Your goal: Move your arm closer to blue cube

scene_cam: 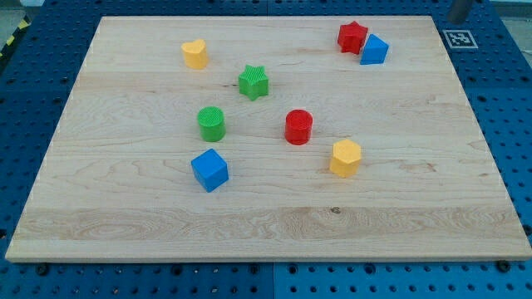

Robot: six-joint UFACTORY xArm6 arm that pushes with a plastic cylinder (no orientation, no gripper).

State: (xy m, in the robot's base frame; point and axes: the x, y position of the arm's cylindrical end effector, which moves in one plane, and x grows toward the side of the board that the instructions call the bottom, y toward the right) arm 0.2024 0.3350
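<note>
In the camera view, a wooden board (274, 224) lay on a blue pegboard table (33, 100). The blue cube (209, 169) stood in the lower left part of the board, a little left of the middle, with nothing touching it. Just above it was the green cylinder (211, 123), near but apart. To the right of the green cylinder stood the red cylinder (298, 126), and lower right of that one, near it, was the yellow hexagon block (345, 158).

Higher on the board was the green star (253, 81), between the two cylinders but closer to the view's top. The yellow heart-like block (194, 53) was at the upper left, well apart from the blue cube. At the upper right, the red star (352, 36) and a second blue block (374, 50) were together, touching or almost touching; the shape of this blue block looked like a wedge or triangle, but I could not tell for sure.

A small marker tag (460, 38) was on the table beside the board's upper right corner. At the very top edge, on the right, a grey part (459, 8) came into the picture; what it was could not be told.

My tip could not be made out for certain, so its place relative to the blocks and the state of any pincer could not be told
</note>
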